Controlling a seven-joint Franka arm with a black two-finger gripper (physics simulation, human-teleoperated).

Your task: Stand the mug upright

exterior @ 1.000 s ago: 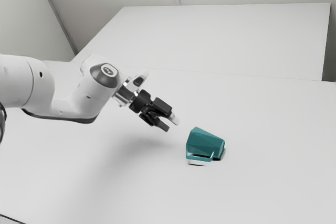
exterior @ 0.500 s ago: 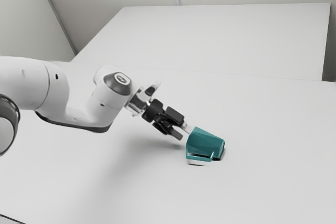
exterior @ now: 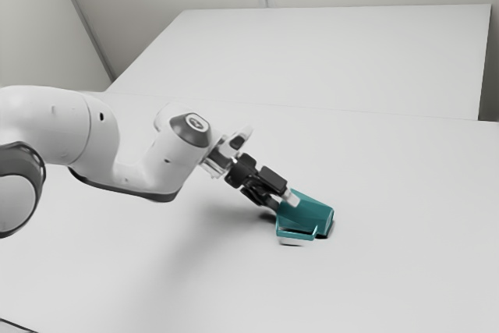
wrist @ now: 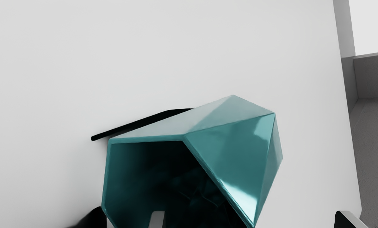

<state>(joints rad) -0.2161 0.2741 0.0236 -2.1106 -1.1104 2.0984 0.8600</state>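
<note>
The teal faceted mug (exterior: 308, 214) lies on its side on the white table, its mouth towards the arm and its handle (exterior: 296, 234) on the side near the exterior camera. At its mouth end is my gripper (exterior: 282, 202), the light fingertip overlapping the mug's upper edge. In the wrist view the mug (wrist: 233, 139) shows its dark inside. There the gripper (wrist: 252, 219) stands open: one fingertip lies across the mouth opening, the other outside beyond the side wall. Whether either touches the mug, I cannot tell.
The white table (exterior: 405, 271) extends around the mug. A large pale panel (exterior: 327, 52) lies behind it in the exterior view. In the wrist view, the table's edge (wrist: 350, 133) runs beyond the outer finger, with a grey floor (wrist: 374, 158) past it.
My arm has moved towards the exterior view's right and down, bringing the gripper from short of the mug to its mouth end. The mug has not moved.
</note>
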